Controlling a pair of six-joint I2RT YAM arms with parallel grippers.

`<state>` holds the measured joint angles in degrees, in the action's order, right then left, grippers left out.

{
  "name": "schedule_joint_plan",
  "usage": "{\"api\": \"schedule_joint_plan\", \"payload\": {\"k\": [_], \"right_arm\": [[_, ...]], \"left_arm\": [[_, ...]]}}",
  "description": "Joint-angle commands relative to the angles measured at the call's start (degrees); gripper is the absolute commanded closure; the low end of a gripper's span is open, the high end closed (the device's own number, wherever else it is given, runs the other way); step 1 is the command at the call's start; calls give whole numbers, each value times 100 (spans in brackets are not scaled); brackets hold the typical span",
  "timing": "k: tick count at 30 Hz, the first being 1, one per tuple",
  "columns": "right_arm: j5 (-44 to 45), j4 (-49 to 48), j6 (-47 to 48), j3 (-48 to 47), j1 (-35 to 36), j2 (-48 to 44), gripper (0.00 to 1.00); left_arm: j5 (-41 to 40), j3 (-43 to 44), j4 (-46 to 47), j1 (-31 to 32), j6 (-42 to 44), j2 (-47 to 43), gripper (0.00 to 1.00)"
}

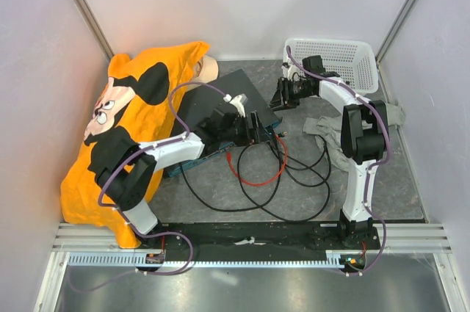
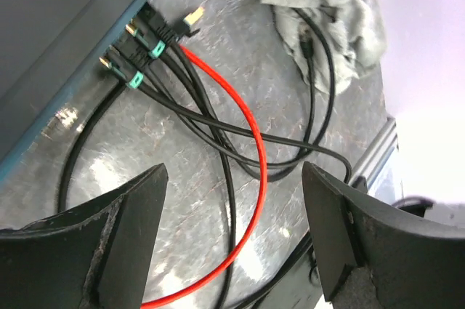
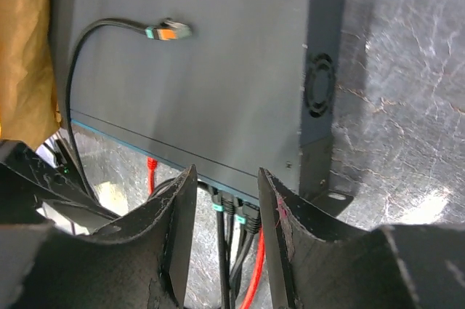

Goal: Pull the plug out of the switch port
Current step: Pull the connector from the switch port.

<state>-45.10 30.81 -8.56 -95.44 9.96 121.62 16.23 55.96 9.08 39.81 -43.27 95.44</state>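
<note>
Switch [image 3: 203, 91], dark grey top, teal front edge

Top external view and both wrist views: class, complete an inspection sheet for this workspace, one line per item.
surface: grey mottled tabletop.
job's things: switch lies flat; teal-booted plugs sit in its front sockets; one loose plug rests on its top.
clutter: orange cartoon-print cloth at left, white mesh basket far right, grey rag by the right arm.
jaws: left jaws wide open over the cables, empty; right jaws part open over the switch's front edge, gripping nothing.
cables: black cables and one red cable loop in front of the switch.
surroundings: pale walls, metal frame rail at the near edge.
</note>
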Motion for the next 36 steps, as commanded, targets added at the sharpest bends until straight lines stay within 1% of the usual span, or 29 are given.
{"api": "schedule_joint_plan", "payload": {"k": [1,4,7,9,10,11,12,16,17,18,19,21,23,26,27,29,32,36], "right_arm": [[54,-101,-111,7,-2,143,53],[37,-154,-146,139,-2,2,52],[115,-154,-146,358,-11,-147,52],[133,-215,-181,490,-11,-200,52],[133,-242,-234,587,-20,-261,52],[133,-259,-269,623,-37,-288,52],[116,-277,-278,640,-38,-306,51],[107,-338,-357,693,-99,-394,50],[116,-347,-366,702,-116,-402,50],[116,-356,-366,702,-134,-403,50],[107,-356,-375,719,-143,-403,50],[107,-382,-401,728,-178,-403,49],[89,-400,-410,746,-187,-394,49],[80,-435,-436,816,-187,-411,48],[72,-453,-445,834,-187,-429,48],[63,-462,-462,913,-187,-455,48],[63,-479,-463,1001,-213,-508,47],[63,-497,-454,1089,-248,-569,46]], "left_arm": [[-1051,195,6,9,-1052,282,19],[-1464,309,-169,149,-1333,317,22],[-1596,537,-274,211,-1579,553,24],[-1614,670,-293,220,-1859,677,28],[-1745,670,-293,246,-1983,713,29],[-1816,644,-284,272,-2114,757,34],[-1947,626,-310,299,-2368,766,36],[-2273,521,-670,518,-3090,748,40],[-2299,477,-732,536,-3248,739,44],[-2491,468,-845,571,-3589,757,49],[-2597,468,-873,641,-3653,766,52],[-2799,450,-873,694,-3697,818,52],[-2941,459,-821,695,-3733,888,50],[-3432,590,-654,695,-3531,1055,48],[-3581,626,-575,695,-3331,1099,48],[-3644,722,-495,695,-3189,1240,48],[-3697,784,-487,695,-3258,1372,50],[-3706,828,-355,695,-3144,1355,52]]}}
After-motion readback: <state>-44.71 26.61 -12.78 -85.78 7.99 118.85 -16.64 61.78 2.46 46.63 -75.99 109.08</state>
